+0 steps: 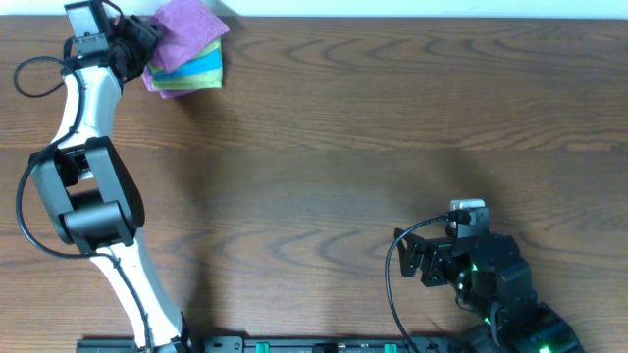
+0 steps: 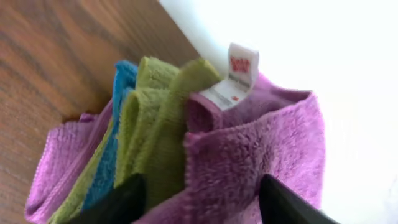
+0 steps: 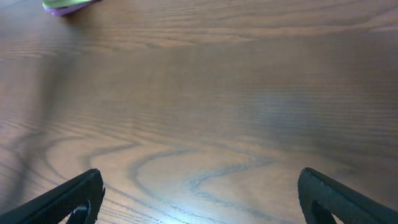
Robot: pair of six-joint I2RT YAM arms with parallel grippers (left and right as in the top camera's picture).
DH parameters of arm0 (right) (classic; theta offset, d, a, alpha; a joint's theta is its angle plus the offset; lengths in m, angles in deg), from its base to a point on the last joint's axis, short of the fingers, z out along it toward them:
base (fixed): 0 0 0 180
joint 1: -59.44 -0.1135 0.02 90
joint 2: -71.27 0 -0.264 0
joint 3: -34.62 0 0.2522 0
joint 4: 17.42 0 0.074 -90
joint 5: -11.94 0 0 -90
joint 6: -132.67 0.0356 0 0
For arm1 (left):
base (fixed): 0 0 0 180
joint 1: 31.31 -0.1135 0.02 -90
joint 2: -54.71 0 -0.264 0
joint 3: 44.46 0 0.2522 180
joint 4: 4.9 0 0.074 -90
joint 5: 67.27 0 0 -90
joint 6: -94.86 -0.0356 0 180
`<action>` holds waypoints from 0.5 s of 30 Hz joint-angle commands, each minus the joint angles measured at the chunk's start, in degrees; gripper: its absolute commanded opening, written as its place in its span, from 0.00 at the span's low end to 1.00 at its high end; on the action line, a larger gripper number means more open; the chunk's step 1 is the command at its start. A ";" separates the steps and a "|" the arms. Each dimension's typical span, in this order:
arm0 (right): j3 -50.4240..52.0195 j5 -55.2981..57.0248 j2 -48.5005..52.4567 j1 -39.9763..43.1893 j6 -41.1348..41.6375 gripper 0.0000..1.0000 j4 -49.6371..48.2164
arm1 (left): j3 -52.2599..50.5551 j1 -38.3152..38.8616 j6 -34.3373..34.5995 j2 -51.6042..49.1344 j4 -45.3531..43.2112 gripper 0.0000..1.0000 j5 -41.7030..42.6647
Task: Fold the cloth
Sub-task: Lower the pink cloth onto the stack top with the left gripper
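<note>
A pile of folded cloths (image 1: 186,49) is seen from overhead at the far-left corner of the tabletop (image 1: 343,147), just beside its far edge, with the left claw (image 1: 135,44) set against the pile's left side. Purple, green and blue layers are made out there. Only in the left wrist view are the details given: the pile (image 2: 249,162) is shown close up, a white label (image 2: 235,78) is seen standing up from the purple top layer, and the left claw (image 2: 202,202) is found with a thick purple fold between its two dark fingers. Whether that fold is pinched or merely straddled cannot be told, as the fingertips are cut off by the frame.

The right claw (image 1: 417,257) is placed near the front-right of the tabletop, well apart from the pile. In the right wrist view it (image 3: 199,199) is shown spread wide over bare wood, and the pile (image 3: 65,6) is glimpsed far off at the top-left.

A wide stretch of brown wood grain lies between the two arms. A white surface (image 2: 323,50) is seen beyond the far edge.
</note>
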 commanded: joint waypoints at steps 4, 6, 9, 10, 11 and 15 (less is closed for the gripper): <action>0.33 1.03 -0.35 0.42 0.83 0.99 0.09 | 1.92 -0.46 1.73 2.80 -1.75 0.46 -2.78; 0.33 1.01 -0.35 0.42 0.83 0.99 0.09 | 1.92 -0.46 1.73 2.80 -1.86 0.51 -3.19; 0.33 1.03 -0.35 0.42 0.83 0.99 0.09 | 1.92 -0.48 1.70 2.80 -1.99 0.60 -3.43; 0.33 1.01 -0.35 0.42 0.83 0.99 0.09 | 1.92 -0.50 1.66 2.80 -1.99 0.63 -3.58; 0.33 1.03 -0.35 0.42 0.83 0.99 0.09 | 1.92 -0.55 1.64 2.80 -2.01 0.66 -3.67; 0.33 1.01 -0.35 0.42 0.83 0.99 0.09 | 1.92 -1.01 1.60 2.80 -2.01 0.70 -4.04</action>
